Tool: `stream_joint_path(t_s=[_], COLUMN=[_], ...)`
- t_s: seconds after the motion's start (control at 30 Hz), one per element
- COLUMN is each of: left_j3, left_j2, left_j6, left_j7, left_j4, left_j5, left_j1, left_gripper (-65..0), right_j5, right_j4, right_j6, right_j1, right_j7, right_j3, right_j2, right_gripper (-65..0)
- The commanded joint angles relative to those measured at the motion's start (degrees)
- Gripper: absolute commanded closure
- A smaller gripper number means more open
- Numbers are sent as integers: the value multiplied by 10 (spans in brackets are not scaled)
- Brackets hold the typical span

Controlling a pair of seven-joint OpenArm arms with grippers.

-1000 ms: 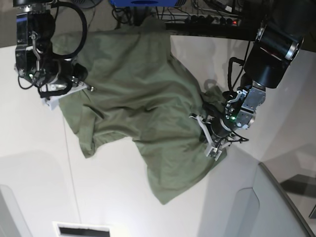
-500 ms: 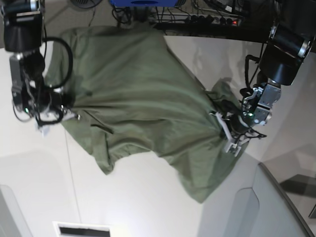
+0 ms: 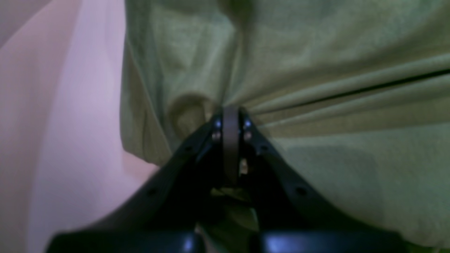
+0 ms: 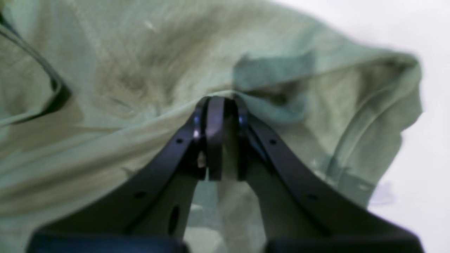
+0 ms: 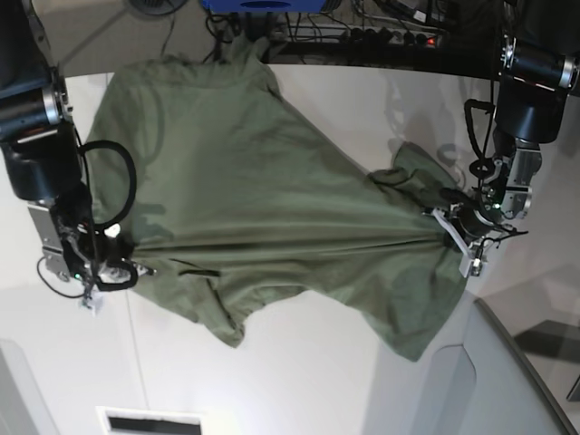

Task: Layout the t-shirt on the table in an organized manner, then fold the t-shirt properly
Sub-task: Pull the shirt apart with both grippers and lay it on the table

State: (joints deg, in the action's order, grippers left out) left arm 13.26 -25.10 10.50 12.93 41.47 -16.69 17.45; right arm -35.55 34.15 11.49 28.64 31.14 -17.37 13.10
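Here the left gripper [image 3: 230, 121] pinches the t-shirt [image 5: 254, 199], folds fanning from its closed jaws. The right gripper [image 4: 219, 105] clamps another bunch. The shirt stretches between them over the table [image 5: 299, 362]; no writing is readable.

Both wrist views are blurring. Shirt [image 5: 263, 199] is running past the surface's [image 5: 299, 372] far edge, hiding it. Cloth is covering left hand [image 3: 230, 116] and right hand [image 4: 219, 105] tips.
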Motion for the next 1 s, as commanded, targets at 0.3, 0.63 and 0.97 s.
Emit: stream_joint_path(t_s=[0.3,0.63,0.97], left_j3=[-2,-34,-129], left_j2=[21,-29,-31], left_j6=[-18,-18,-15], left_j7=[16,94,141], left_j4=[21,223,352], left_j5=[13,8,13], left_j1=[68,-37,-173], left_gripper=[0,0,0], right_j5=[25,21,25], right_j4=[-16,371,626], right_j6=[-17,27,46], right_j1=[78,-101,-297], right_j7=[-36,151,307], right_j3=[-28,84,198], right_j2=[44,72,-21], right_gripper=[-56,-54,-54])
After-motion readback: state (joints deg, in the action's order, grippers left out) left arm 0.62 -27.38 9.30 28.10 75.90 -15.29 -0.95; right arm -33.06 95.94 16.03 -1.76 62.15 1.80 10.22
